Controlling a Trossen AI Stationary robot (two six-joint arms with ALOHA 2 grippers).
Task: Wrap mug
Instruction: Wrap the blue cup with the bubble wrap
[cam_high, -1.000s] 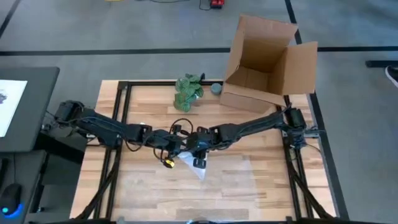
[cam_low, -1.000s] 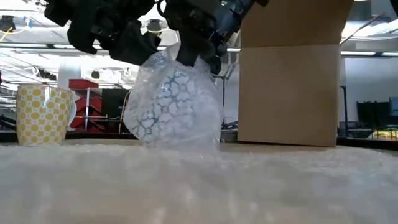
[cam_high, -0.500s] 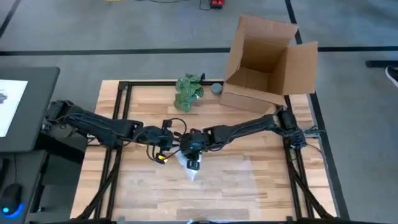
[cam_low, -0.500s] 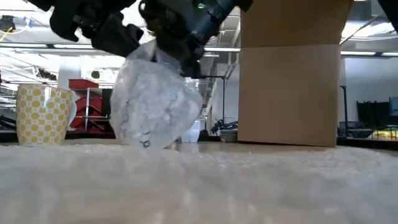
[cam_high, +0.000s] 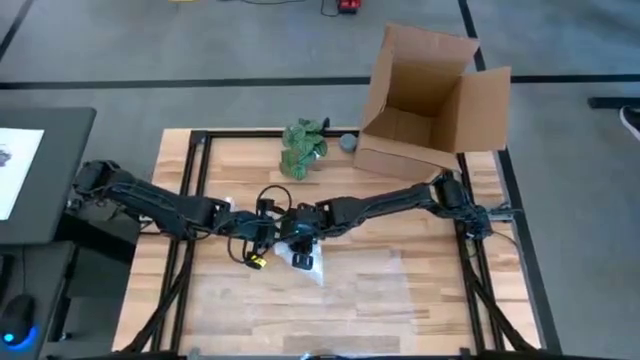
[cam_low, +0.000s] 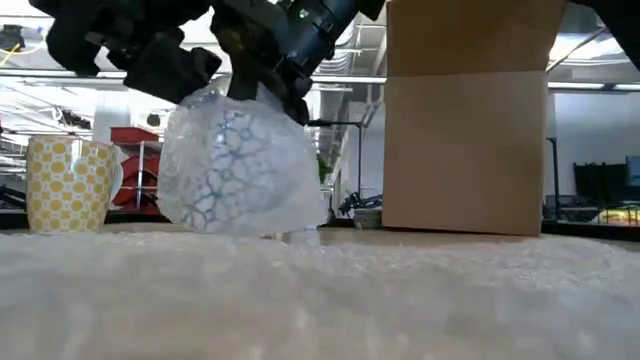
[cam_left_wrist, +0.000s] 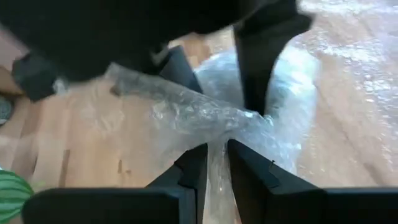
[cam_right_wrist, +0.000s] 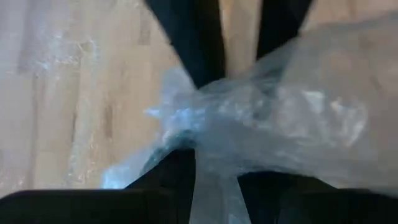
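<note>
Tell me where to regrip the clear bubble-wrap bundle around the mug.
Grip the gathered neck of wrap at the top of the clear bubble-wrap bundle, from above. There the film bunches thin enough to pinch; the rounded body below looks too wide and slippery. Both the left gripper and right gripper already pinch it.

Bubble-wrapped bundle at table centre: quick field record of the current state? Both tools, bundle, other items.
bundle: bubble wrap bunched around something with blue marks, low over the sheet
mug: not seen directly; presumably inside the wrap
left tool: shut on a twist of bubble wrap
right tool: shut on bubble wrap, facing the left tool
sheet: more bubble wrap spread on the table
box: open, far right corner
green bunch: far edge, left of the box
yellow cup: upright, on the table, left side
</note>
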